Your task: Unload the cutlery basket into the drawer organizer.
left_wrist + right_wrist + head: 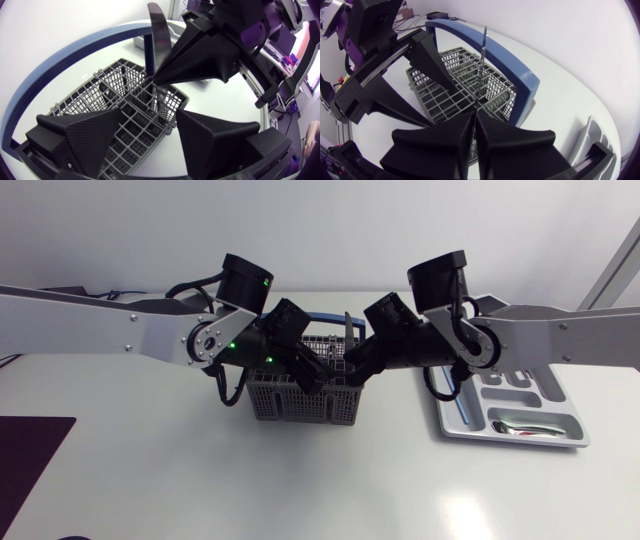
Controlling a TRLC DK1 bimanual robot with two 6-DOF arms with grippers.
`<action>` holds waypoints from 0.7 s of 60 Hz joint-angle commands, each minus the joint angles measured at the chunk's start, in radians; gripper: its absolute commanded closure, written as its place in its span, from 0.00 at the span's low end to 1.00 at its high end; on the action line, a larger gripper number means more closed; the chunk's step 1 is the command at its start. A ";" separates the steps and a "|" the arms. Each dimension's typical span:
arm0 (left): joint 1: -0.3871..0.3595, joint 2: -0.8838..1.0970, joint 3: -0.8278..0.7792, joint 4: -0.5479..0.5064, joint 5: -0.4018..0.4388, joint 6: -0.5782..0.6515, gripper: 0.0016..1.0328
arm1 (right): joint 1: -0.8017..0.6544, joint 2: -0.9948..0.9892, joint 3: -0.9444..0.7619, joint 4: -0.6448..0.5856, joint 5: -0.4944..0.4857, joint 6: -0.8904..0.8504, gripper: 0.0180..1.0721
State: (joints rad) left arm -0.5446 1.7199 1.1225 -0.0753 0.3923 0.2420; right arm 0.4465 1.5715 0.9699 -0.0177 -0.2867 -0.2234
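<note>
The grey wire cutlery basket (296, 398) with a blue handle (55, 70) stands mid-table. Both grippers hang over it. My right gripper (343, 366) is shut on the lower part of a knife (347, 330), which stands upright in a basket cell with its blade (159, 45) pointing up. In the right wrist view the thin knife (482, 65) rises from between the shut fingertips of that gripper (475, 117). My left gripper (150, 135) is open just above the basket (107, 85), facing the right gripper (156, 80), with nothing between its fingers (427, 57).
The grey drawer organizer (446, 420) lies right of the basket, under my right arm. A spoon (525, 428) rests in its front compartment, and something blue (462, 408) lies in a left slot. The two grippers almost touch over the basket (445, 85).
</note>
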 commanded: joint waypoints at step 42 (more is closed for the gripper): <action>-0.009 0.064 -0.007 0.043 -0.075 -0.063 0.08 | 0.037 -0.151 -0.117 0.108 0.069 0.055 0.95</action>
State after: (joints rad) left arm -0.5457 1.7569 1.1225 -0.0422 0.3294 0.2047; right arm 0.4763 1.4521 0.8635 0.0723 -0.2195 -0.2043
